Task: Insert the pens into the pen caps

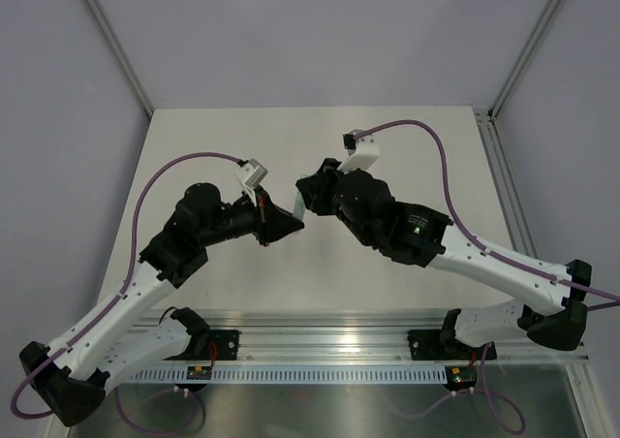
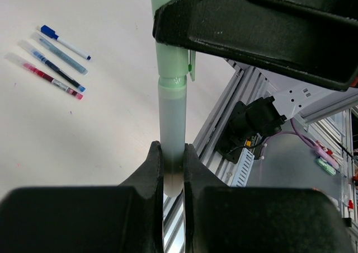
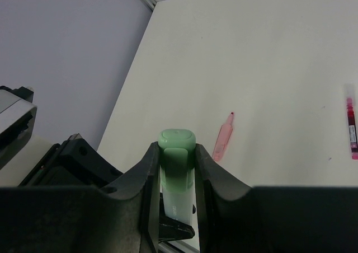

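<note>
The left jaws are clamped on the pen (image 2: 171, 124) and the right jaws on the green cap (image 3: 177, 146). The two meet in line in the air above the bench (image 2: 84, 141). To seat the pen well, the arms should probably press straight along the shared axis, without tilt, until the joint closes, while other pens (image 2: 59, 53) and a pink cap (image 3: 223, 138) lie well apart on the bench.

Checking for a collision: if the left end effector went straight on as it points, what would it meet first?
Probably the right end effector, shut on the light green cap straight ahead; the left end effector holds the pen seated in that cap.
</note>
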